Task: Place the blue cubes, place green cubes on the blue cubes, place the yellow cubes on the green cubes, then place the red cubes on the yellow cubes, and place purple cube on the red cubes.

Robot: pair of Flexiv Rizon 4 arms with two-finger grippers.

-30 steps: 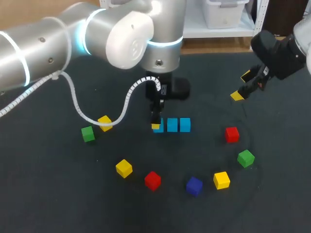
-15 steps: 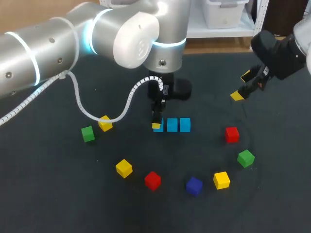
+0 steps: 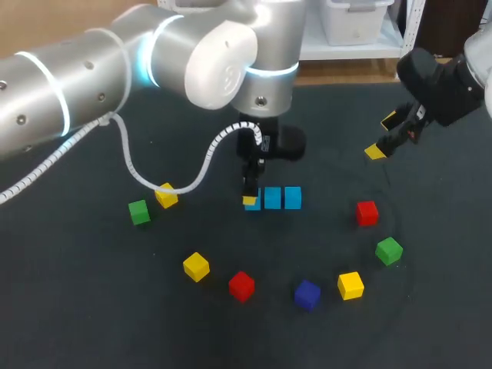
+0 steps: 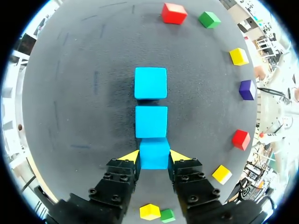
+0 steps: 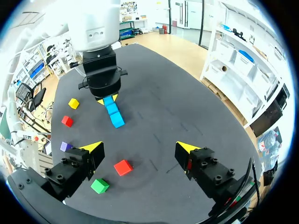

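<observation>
Nearest, along the front of the dark table (image 3: 77,323), a red cube (image 3: 241,285), a purple cube (image 3: 307,294) and a yellow cube (image 3: 350,285) sit spaced apart. A second yellow cube (image 3: 196,267) lies just left of the red one.

A little further back on the right there is a green cube (image 3: 389,250), and behind it a second red cube (image 3: 367,213). At about that depth on the left, a second green cube (image 3: 139,212) and a third yellow cube (image 3: 166,195) lie close together. The white coiled cable (image 3: 131,165) of the left arm (image 3: 154,61) loops down beside that yellow one.

Mid-table, three blue cubes make a straight row on the cloth. The left blue cube (image 4: 154,153) is just short of the middle blue cube (image 4: 151,122), and the right blue cube (image 4: 150,83) sits a sliver apart from them. The left gripper (image 4: 154,157) points straight down over the row's left end. Its two yellow tips press the left blue cube from opposite sides, pinching it.

Farthest back on the right, the right arm (image 3: 446,84) holds the right gripper (image 5: 140,149) above bare cloth, well apart from every cube. Its fingers are spread wide with nothing between them.
</observation>
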